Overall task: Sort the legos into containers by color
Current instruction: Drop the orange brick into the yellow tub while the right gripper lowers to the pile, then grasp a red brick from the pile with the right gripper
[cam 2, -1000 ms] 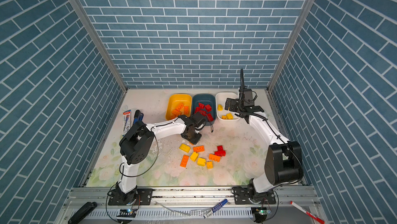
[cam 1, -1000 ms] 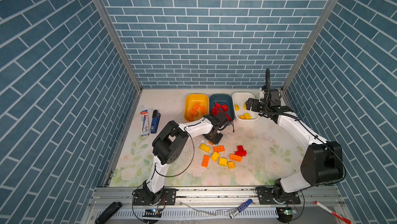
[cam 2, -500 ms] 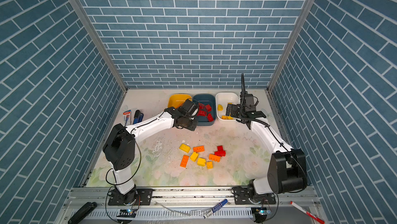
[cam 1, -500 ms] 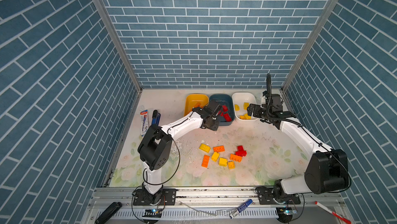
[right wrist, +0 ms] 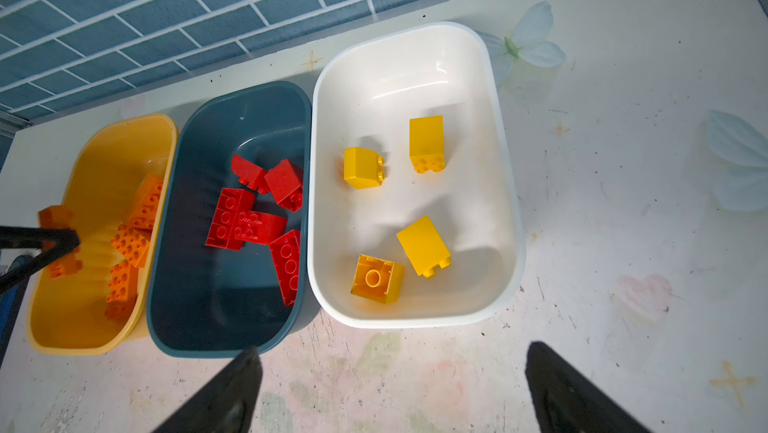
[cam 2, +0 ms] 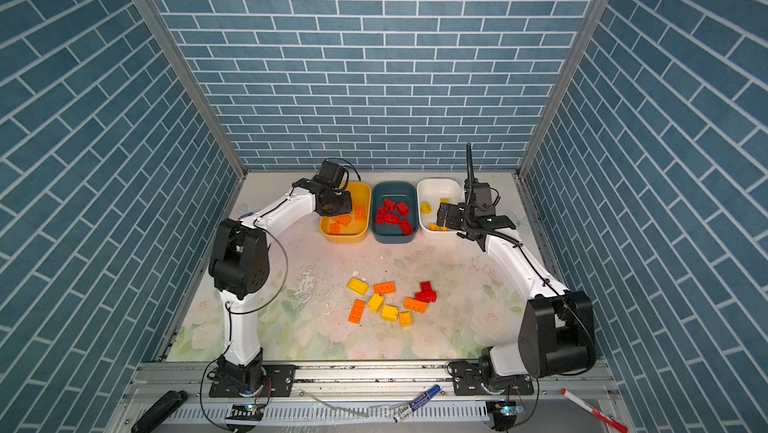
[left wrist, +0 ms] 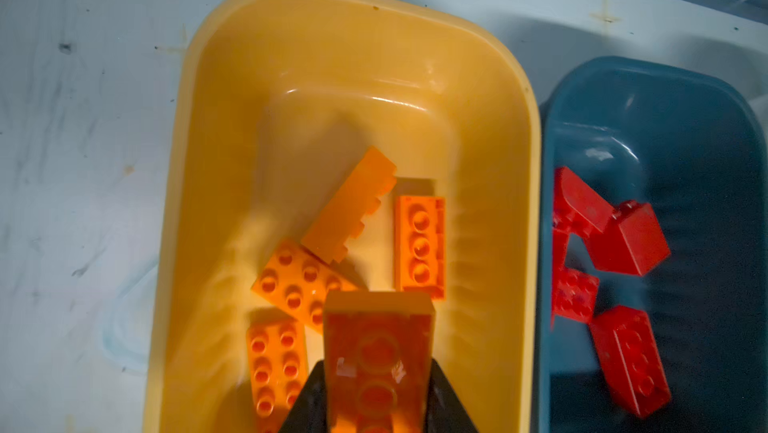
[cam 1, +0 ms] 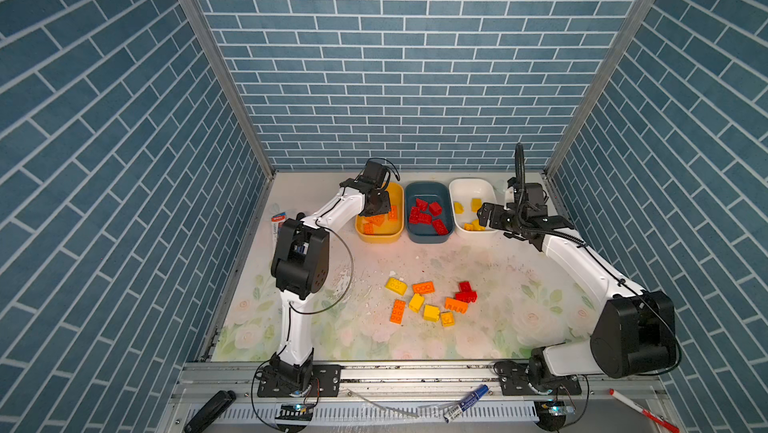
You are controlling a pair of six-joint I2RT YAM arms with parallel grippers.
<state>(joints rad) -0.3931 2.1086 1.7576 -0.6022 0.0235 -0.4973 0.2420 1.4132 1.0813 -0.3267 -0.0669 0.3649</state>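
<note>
My left gripper (left wrist: 376,368) is shut on an orange lego (left wrist: 376,339) and hangs over the yellow tub (left wrist: 490,210), which holds several orange legos. In both top views the left gripper (cam 1: 376,206) (cam 2: 334,208) sits above that yellow tub (cam 1: 380,237). The teal tub (cam 1: 428,237) holds several red legos, the white tub (right wrist: 415,77) several yellow ones. My right gripper (right wrist: 392,352) is open and empty, just in front of the white tub (cam 1: 473,187). Loose legos (cam 1: 423,287) in red, orange and yellow lie mid-table.
Pens (cam 1: 277,223) lie at the left wall, partly behind the left arm. A blue marker (cam 1: 465,399), a red pen (cam 1: 640,410) and a black tool (cam 1: 210,410) lie on the front rail. The three tubs stand side by side at the back wall.
The left arm has swung from beside the teal tub back and left to over the yellow tub, still gripping the orange lego. The right gripper has stayed open by the white tub.
</note>
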